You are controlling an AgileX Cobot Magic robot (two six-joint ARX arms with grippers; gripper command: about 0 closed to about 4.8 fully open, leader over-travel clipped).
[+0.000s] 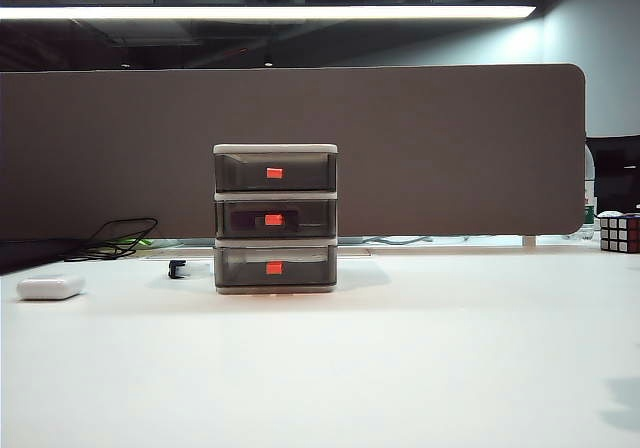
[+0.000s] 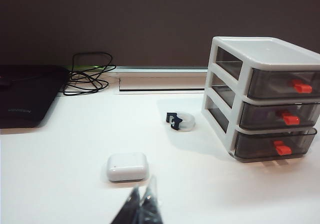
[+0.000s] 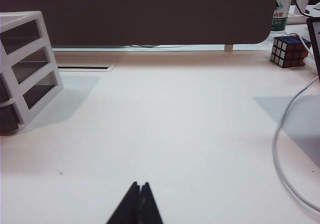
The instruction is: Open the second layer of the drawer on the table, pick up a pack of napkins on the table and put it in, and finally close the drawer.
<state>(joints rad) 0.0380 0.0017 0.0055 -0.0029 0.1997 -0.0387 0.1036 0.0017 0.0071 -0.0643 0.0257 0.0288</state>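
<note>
The drawer (image 1: 275, 150) stands at the middle of the table (image 1: 420, 358), with all three tiers pushed in. Its second layer (image 1: 305, 219) is closed, its red-orange handle (image 1: 273, 220) facing front, and a dark shape shows through its smoky front. The pack of napkins is out of view. In the left wrist view my left gripper (image 2: 142, 193) is shut and empty, well above the table, with the drawer (image 2: 260, 51) and its second layer (image 2: 270, 116) off to one side. My right gripper (image 3: 139, 185) is shut and empty, the drawer (image 3: 27, 19) at the view's edge. Neither arm shows in the exterior view.
A small white rounded case (image 1: 50, 287) (image 2: 127, 166) lies left of the drawer, with a small black-and-white ring (image 1: 178, 268) (image 2: 180, 121) nearer it. Black cables (image 2: 87, 79) and a dark pad (image 2: 25, 101) lie far left. A puzzle cube (image 1: 620, 232) (image 3: 289, 51) and a white cable (image 3: 282, 154) are on the right.
</note>
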